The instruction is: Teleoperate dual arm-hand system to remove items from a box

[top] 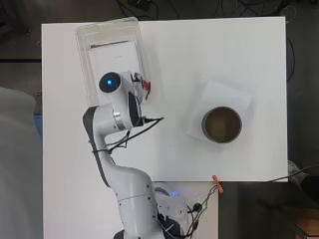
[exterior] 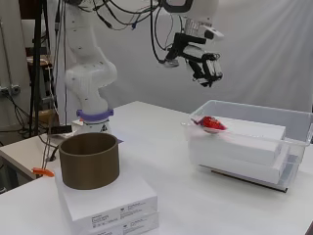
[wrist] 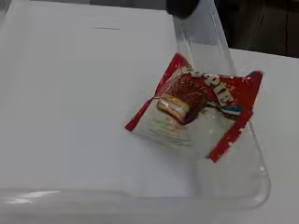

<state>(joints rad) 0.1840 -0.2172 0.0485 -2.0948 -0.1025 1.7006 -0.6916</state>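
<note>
- White tabletop (top: 249,59), grey curtain behind: a clear plastic box (exterior: 298,122) sits near one table corner, a brown round tub (exterior: 89,160) well apart on stacked white cartons (exterior: 110,203).
- One red snack packet (wrist: 196,112) lies on the white slabs inside the box, against its near corner.
- Above it hangs the hand (exterior: 205,66), fingers curled downward, holding nothing.
- Done well, the descent should be straight, fingers spread first, closing on the packet's raised edge while clearing the box wall.
</note>
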